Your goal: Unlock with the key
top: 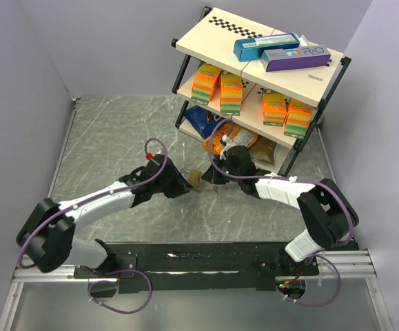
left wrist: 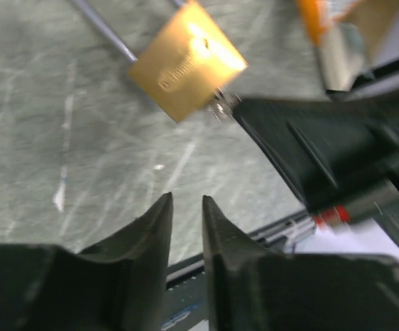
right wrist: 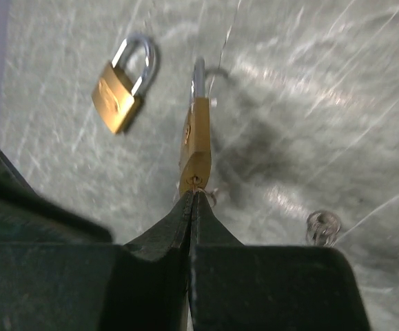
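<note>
A brass padlock with a silver shackle point(right wrist: 196, 141) is found near the middle of the grey marbled tabletop point(top: 109, 131), between the two black grippers. The right gripper point(right wrist: 193, 196) is set tip-first against the padlock's keyhole end. The left gripper point(left wrist: 185, 201) is held near the padlock's flat face, apart from it. In the right wrist view, a second brass padlock point(right wrist: 120, 96) is laid flat to the left of the first, apart from it. A small wire ring point(right wrist: 322, 227) is laid on the tabletop to the right. A black-framed shelf rack with pale boards point(top: 206, 41) is placed at the far right corner, behind the right gripper.
</note>
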Robot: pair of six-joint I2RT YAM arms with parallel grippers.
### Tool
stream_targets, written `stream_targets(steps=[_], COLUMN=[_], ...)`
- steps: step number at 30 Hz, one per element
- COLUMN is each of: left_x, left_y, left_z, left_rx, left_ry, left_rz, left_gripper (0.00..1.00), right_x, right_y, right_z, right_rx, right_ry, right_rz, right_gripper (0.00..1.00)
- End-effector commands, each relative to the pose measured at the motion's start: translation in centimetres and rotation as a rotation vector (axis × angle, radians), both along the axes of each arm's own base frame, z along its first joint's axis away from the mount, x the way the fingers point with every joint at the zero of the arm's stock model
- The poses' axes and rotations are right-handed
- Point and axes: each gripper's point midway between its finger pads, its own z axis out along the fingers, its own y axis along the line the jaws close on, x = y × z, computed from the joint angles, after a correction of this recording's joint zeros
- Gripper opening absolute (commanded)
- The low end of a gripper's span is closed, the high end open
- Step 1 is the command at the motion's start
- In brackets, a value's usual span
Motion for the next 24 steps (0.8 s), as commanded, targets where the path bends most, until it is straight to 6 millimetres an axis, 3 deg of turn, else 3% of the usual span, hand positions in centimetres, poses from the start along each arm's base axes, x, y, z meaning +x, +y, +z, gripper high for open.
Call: stream_targets(steps=[1,6,9,10,14,16,17,18,24], left_x=[0.1,1.5,2.6,2.8,4.1,4.3,5.0,4.6,5.5], left_y=[-0.5,-1.1,-0.6,-0.5,-0.8,-0.3,-0.8,0.4,1.0], left_z=[-2.2,-3.2,-4.2,-4.4,-4.9,-6.6,-5.9,-7.7,-8.1], left_rx=[-0.004,0.001,0.041,0.046,0.083,0.169,0.178,0.28,0.462], left_ry=[0.107,0.117,0.126,0.127,0.131,0.154,0.145,0.18,0.138], left_rz=[0.039,0.054,0.093,0.101,0.104,0.089,0.076,0.071,0.039], left_gripper=[0.34,0.51,0.74,0.77,0.81,0.81,0.81,0.81,0.79], right_x=[-0.9,-2.4,-2.9,-3.0,-3.9,-4.2,-4.4,-4.4,-4.2], right_y=[0.9,1.9,2.3,2.4,3.2,3.6,3.7,3.8,2.9], right_z=[1.4,-1.6,-2.8,-3.0,-4.1,-4.3,-4.5,-4.3,-3.0], right_rx=[0.018,0.014,0.001,-0.002,-0.017,-0.022,-0.027,-0.024,-0.053], right_ry=[-0.054,0.032,0.064,0.065,0.099,0.106,0.111,0.11,0.079], right_rz=[0.03,0.074,0.091,0.097,0.138,0.158,0.164,0.167,0.143], right_gripper=[0.0,0.0,0.0,0.0,0.0,0.0,0.0,0.0,0.0])
